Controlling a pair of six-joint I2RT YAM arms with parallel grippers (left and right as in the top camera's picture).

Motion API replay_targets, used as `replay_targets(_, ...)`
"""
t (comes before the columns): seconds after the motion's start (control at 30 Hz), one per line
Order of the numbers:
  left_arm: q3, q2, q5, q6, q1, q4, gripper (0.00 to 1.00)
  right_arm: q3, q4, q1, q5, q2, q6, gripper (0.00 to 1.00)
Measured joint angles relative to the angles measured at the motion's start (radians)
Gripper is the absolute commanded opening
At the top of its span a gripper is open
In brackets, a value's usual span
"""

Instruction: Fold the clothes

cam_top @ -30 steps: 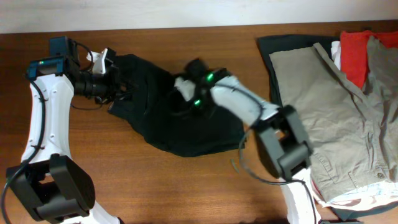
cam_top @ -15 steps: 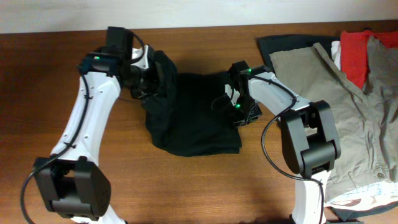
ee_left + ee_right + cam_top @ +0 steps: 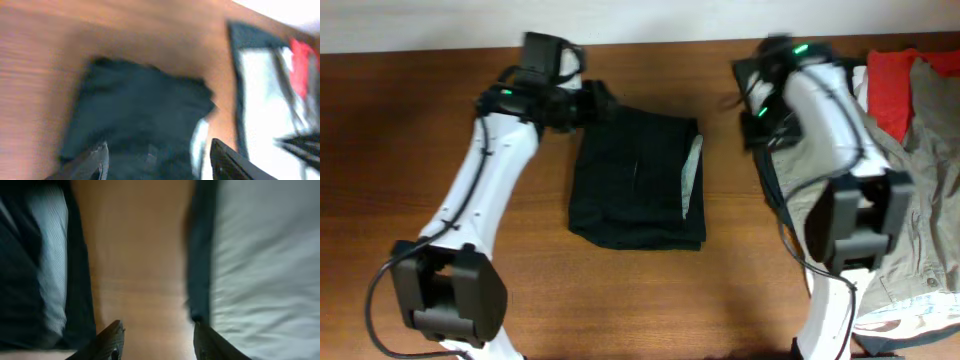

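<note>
The clothes, a pair of black shorts (image 3: 632,180), lie folded into a rough rectangle mid-table. A pale strip of lining (image 3: 692,175) shows along their right edge. My left gripper (image 3: 598,102) hovers at the shorts' far left corner. In the left wrist view it (image 3: 160,162) stands open above the black fabric (image 3: 140,110) with nothing between its fingers. My right gripper (image 3: 758,108) sits off to the right of the shorts, by the pile's edge. The right wrist view shows it (image 3: 157,340) open over bare wood, with the shorts (image 3: 30,280) on the left.
A pile of other garments fills the right end of the table: a khaki piece (image 3: 850,150), a red one (image 3: 890,80) and a dark one (image 3: 760,75) beneath. Brown table wood (image 3: 380,180) stretches left and in front of the shorts.
The left gripper has let go of the shorts and opened at their far corner. The right gripper has drawn away right toward the pile. The shorts now lie flatter, lining strip showing.
</note>
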Motion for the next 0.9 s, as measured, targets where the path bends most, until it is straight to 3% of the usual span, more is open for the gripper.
replay_targets(0.1,0.004,0.05,-0.077,0.038,0.043,0.019,0.73,0.106,-0.02,0.009,-0.262,-0.014,-0.087,0.61)
replay_targets(0.23,0.004,0.162,-0.083,0.057,0.043,0.003,0.73,-0.044,0.087,0.169,-0.332,0.006,-0.107,0.61)
replay_targets(0.33,0.005,0.163,-0.083,0.057,0.043,-0.038,0.73,-0.274,0.173,0.213,-0.386,0.039,-0.104,0.38)
replay_targets(0.47,0.005,0.163,-0.083,0.057,0.043,-0.044,0.73,-0.367,0.08,0.294,-0.536,0.042,-0.176,0.36)
replay_targets(0.5,0.005,0.163,-0.083,0.057,0.043,-0.045,0.73,-0.367,0.078,0.312,-0.554,0.042,-0.196,0.04)
replay_targets(0.57,0.005,0.163,-0.083,0.057,0.043,-0.055,0.73,-0.367,0.081,0.324,-0.565,0.042,-0.21,0.04)
replay_targets(0.63,0.005,0.163,-0.083,0.057,0.043,-0.068,0.73,-0.368,-0.053,0.323,-0.562,0.042,-0.209,0.04)
replay_targets(0.7,0.005,0.163,-0.083,0.057,0.043,-0.073,0.73,-0.367,-0.22,0.32,-0.401,0.045,-0.161,0.04)
replay_targets(0.77,0.005,0.163,-0.083,0.057,0.043,-0.074,0.74,-0.408,-0.157,0.319,-0.156,0.044,0.0,0.04)
replay_targets(0.9,0.005,0.164,-0.083,0.072,0.043,-0.063,0.81,-0.606,0.027,0.281,0.019,0.039,0.197,0.19)
